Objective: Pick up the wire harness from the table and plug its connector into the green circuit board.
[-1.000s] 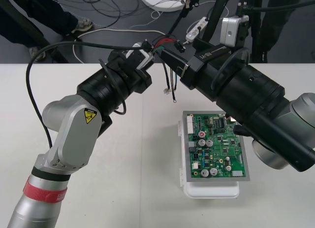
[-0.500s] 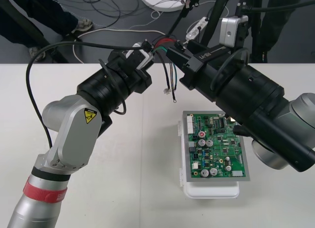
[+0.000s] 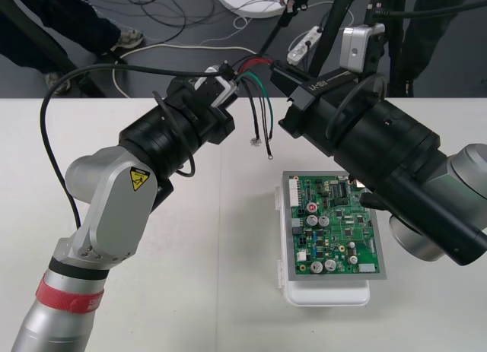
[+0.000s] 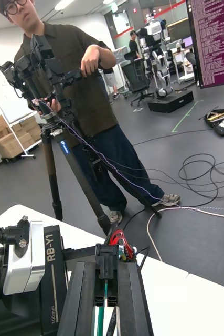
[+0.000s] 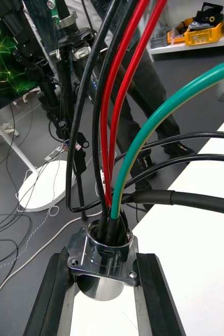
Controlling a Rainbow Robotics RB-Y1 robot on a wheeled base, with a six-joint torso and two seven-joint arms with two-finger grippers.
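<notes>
Spanning the gap between the two arms, the wire harness [image 3: 257, 93] is held up over the far edge of the desk [image 3: 190, 291], about midway along it, and touches the desk nowhere.

The left arm [image 3: 114, 207] reaches from the near left corner toward the far edge. The left jaws are clenched on the harness's round metal socket [image 5: 107, 252]: in the left wrist view its flange sits pinched between the two black fingers [image 5: 49, 299]. The red, black and green wires [image 5: 117, 105] rise out of the socket's mouth in a tight bundle.

The right arm [image 3: 396, 169] comes in from the right edge and ends just beside the left arm's tip. The right jaws are grasping the small black plug [image 4: 105, 265]. In the right wrist view the plug stands upright between the right fingers [image 4: 77, 304], with a green wire running down the gap below it and red wires looping just behind it.

From the front, the red wires arch from one arm's tip to the other, and the green one hangs down. A few thin loose ends [image 3: 260, 135] hang from them above the desk.

The green circuit board [image 3: 335, 234] lies flat on its white base [image 3: 327, 295] in the near right part of the desk, partly under the right arm. It is well apart from the plug.
</notes>
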